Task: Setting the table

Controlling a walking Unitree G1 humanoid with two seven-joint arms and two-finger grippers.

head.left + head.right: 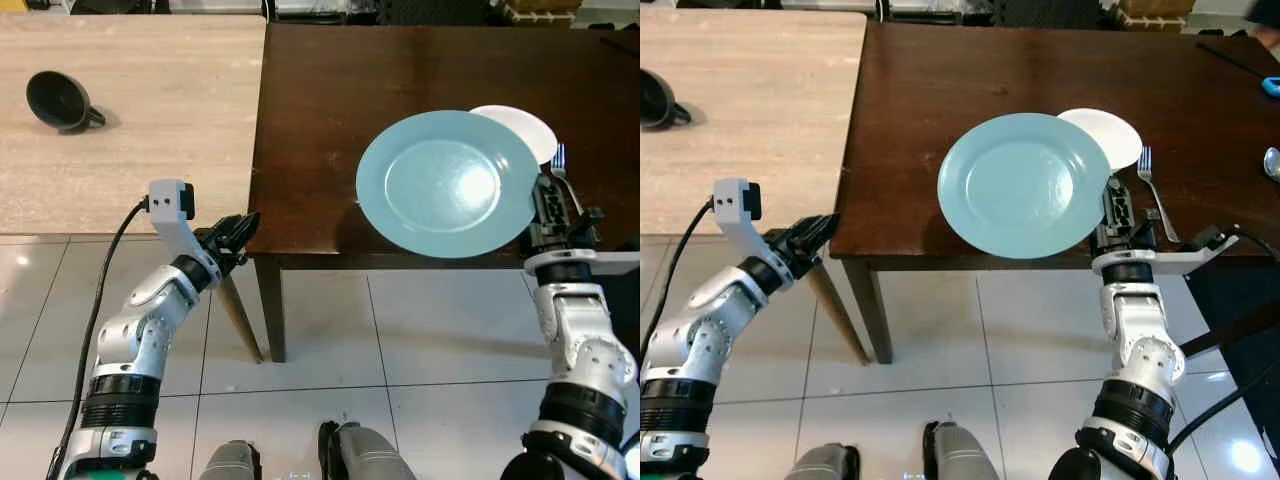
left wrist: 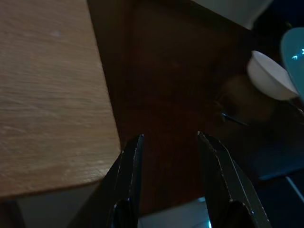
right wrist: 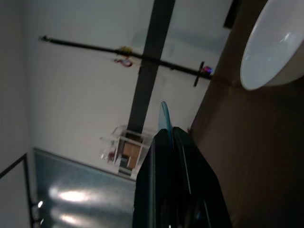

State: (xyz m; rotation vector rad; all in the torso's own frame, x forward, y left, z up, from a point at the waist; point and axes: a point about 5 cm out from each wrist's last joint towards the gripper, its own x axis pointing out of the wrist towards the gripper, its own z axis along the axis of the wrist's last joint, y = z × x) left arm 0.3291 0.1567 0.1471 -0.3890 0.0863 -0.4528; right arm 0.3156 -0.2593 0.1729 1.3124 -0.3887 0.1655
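Nearest the robot, the left tool (image 1: 240,232) hovers just off the near-left corner of the dark brown wooden surface (image 1: 330,90), over the tiled floor (image 1: 330,340). Its two black fingers (image 2: 130,156) stand apart with nothing between them, pointing toward the seam where the dark surface meets the pale wooden surface (image 1: 130,110) beside it.

On the other side, the right tool (image 1: 1118,212) rises at the near edge of the dark surface, its fingers pinched on the rim of a round light-blue plate (image 1: 1025,185). In the right wrist view the thin blue rim (image 3: 164,116) stands up out of the clamped black fingers. The plate looks lifted and slightly tilted, its near edge hanging over the front edge of the surface; whether any part of it touches the wood I cannot tell.

Just behind the plate, and partly hidden by it, sits a small round white dish (image 1: 1105,135). A silver metal fork (image 1: 1155,190) lies on the wood just beside the right tool, tines pointing away from the robot. Far off on the pale surface rests a black funnel-shaped cup (image 1: 60,100), standing upright.

The step in hand seems to be placing the plate at a setting. The next move probably calls for levelling it, lowering it flat onto the dark surface near the fork without knocking the white dish, then loosening the grip.
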